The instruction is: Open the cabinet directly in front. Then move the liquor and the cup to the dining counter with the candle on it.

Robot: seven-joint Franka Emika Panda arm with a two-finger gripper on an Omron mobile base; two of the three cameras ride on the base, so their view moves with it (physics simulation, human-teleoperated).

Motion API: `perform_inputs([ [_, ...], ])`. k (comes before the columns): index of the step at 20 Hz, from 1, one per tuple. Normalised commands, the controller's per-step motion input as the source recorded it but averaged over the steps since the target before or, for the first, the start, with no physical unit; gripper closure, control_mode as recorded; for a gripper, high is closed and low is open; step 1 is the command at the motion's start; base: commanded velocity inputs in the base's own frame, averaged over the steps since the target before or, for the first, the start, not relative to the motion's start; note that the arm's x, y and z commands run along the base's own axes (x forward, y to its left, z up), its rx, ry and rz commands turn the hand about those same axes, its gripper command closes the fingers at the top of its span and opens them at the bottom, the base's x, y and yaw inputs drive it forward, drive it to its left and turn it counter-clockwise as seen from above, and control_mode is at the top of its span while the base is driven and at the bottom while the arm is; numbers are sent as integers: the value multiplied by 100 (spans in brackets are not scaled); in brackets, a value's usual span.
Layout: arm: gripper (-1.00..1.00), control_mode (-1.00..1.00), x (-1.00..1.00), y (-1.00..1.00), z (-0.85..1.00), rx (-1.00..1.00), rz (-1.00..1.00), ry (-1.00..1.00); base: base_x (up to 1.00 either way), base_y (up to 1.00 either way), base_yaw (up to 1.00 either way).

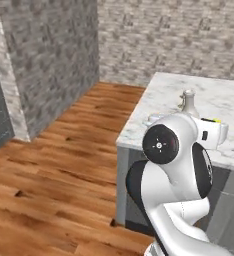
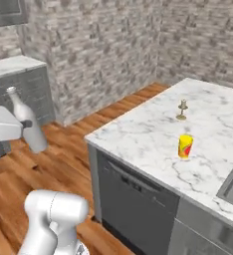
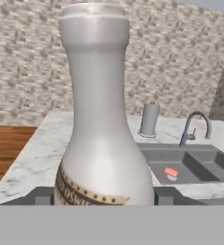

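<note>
Right now my claw [image 3: 104, 198] grips the slim-necked, off-white glass liquor bottle [image 3: 102, 119] low on its wide belly, at the pale label, with one finger on each side. It hangs upright in my hold, in the air just short of the long white grey-veined marble dining counter [image 2: 148, 134], above the wooden floor. The small bright yellow tapered cup [image 2: 185, 146] already stands on that counter, with the small cream-coloured candle on its little flared stand [image 2: 182, 110] a little beyond it.

I judge the glass to be stiff, smooth and slippery, fairly heavy for its size, and breakable if it drops. The belly seems the right place to hold: it is wide, near the weight, and steadier than the thin neck. Setting it down calls for a gentle touch.
</note>
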Motion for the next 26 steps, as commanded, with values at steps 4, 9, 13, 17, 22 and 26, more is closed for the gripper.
perform_inputs([
  [4,100,100,0,0,0,0,0,0,61,0,-76],
  [9,100,100,0,0,0,0,0,0,71,15,-70],
  [13,100,100,0,0,0,0,0,0,54,71,-55],
  [17,100,100,0,0,0,0,0,0,38,100,-48],
  [22,100,100,0,0,0,0,0,0,12,69,-26],
  [26,100,100,0,0,0,0,0,0,2,0,0],
])
